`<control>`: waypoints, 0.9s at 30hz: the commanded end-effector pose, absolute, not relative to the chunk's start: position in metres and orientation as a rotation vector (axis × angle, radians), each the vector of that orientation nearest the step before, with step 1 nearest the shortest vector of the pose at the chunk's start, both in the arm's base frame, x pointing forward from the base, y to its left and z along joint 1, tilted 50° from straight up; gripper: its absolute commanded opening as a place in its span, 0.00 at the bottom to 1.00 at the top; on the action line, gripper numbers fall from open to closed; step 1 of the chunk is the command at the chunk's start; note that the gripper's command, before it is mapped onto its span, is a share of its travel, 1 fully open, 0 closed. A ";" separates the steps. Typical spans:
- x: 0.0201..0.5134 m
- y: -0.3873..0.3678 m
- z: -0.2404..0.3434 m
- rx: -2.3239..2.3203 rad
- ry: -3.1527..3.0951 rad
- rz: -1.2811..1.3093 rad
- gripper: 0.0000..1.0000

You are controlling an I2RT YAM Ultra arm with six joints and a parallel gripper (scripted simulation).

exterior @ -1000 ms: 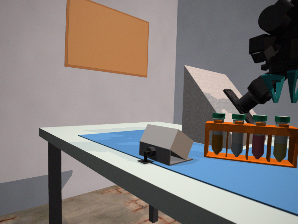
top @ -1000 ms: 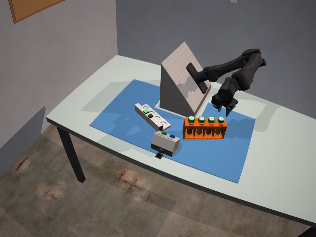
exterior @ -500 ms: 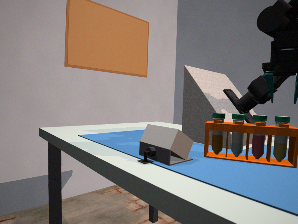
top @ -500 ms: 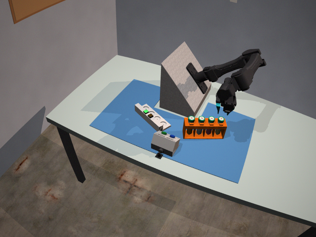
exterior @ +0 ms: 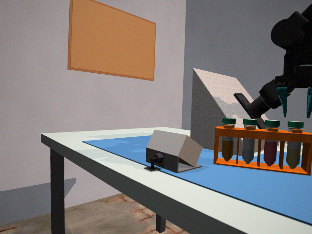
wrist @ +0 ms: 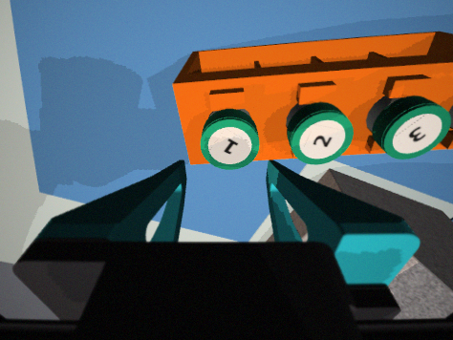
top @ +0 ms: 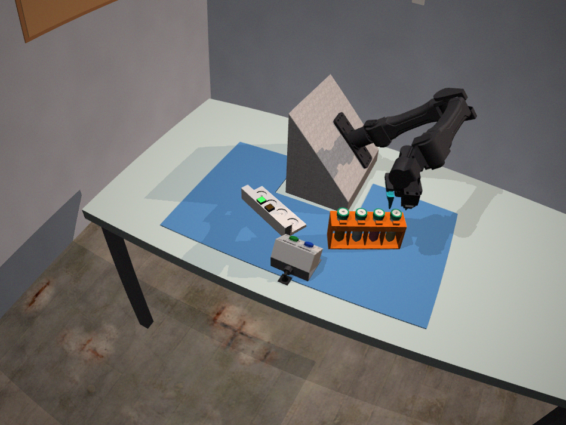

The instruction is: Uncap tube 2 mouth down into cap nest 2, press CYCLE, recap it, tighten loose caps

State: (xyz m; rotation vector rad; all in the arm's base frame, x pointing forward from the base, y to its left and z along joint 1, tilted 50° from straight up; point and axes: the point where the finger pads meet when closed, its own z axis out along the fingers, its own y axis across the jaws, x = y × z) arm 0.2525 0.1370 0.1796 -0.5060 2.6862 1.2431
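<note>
Still upright, tube 2 (exterior: 248,147), capped.

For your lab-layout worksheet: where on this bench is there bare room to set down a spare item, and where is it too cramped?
Free: the blue mat in front of the orange tube rack, and the mat's far left corner, left of the grey wedge. Crowded: the strip where the cap tray, key desk and rack stand close together, and behind the rack, where the open gripper hangs.

Pale worktop (top: 494,292) carries a blue mat (top: 366,283); on it rack (top: 366,220), tray (top: 256,203), desk (top: 292,256), wedge (top: 311,178).
</note>
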 end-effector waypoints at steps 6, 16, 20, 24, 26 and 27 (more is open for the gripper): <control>0.263 0.144 0.175 -0.486 2.652 1.215 0.49; 0.263 0.144 0.175 -0.486 2.652 1.215 0.49; 0.264 0.144 0.175 -0.486 2.652 1.215 0.49; 0.264 0.145 0.174 -0.486 2.652 1.215 0.49; 0.264 0.145 0.174 -0.486 2.652 1.215 0.49; 0.264 0.146 0.174 -0.486 2.652 1.215 0.49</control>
